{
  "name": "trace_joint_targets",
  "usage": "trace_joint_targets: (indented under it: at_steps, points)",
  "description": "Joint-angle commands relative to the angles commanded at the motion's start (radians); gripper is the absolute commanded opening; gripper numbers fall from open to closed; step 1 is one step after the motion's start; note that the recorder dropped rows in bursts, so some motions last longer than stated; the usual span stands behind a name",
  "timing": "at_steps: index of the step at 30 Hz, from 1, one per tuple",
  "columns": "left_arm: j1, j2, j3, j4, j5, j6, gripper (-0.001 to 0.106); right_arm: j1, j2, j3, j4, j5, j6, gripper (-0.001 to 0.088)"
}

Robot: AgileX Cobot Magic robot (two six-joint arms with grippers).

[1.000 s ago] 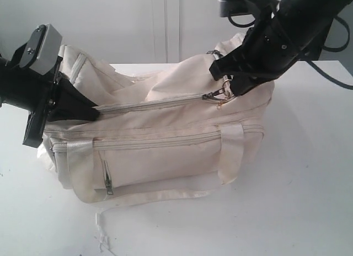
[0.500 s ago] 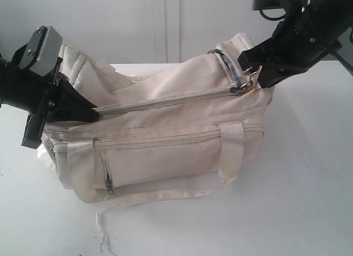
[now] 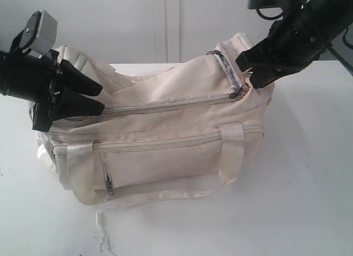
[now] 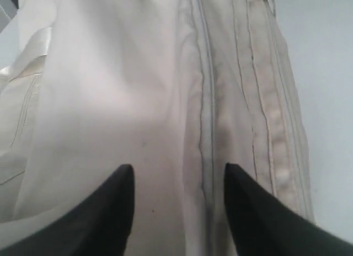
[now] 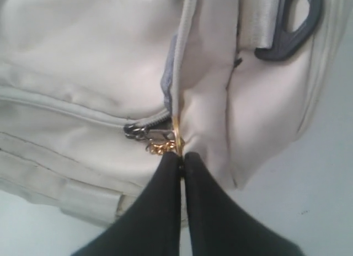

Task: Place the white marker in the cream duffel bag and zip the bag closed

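a: left gripper (image 3: 102,99) is hanging wide open over the left end of the cream duffel bag (image 3: 165,140), gripping nothing. marker anywhere?

b: not seeing the white marker, guessing it's inside. main zip (image 3: 165,103) is looking closed across to the right end, where the right gripper (image 5: 180,156) is pinching tight on the zip pull (image 5: 157,141). fabric's looking soft and floppy, so i'm thinking brace the cloth beside the zip and tug only the metal pull.
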Motion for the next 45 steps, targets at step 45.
trace_joint_targets:
  at_steps: [45]
  points:
    - [-0.618,0.327,-0.253,-0.323,-0.657,0.117,0.056,0.000,0.000,0.000,-0.007,-0.062,-0.039,0.0000]
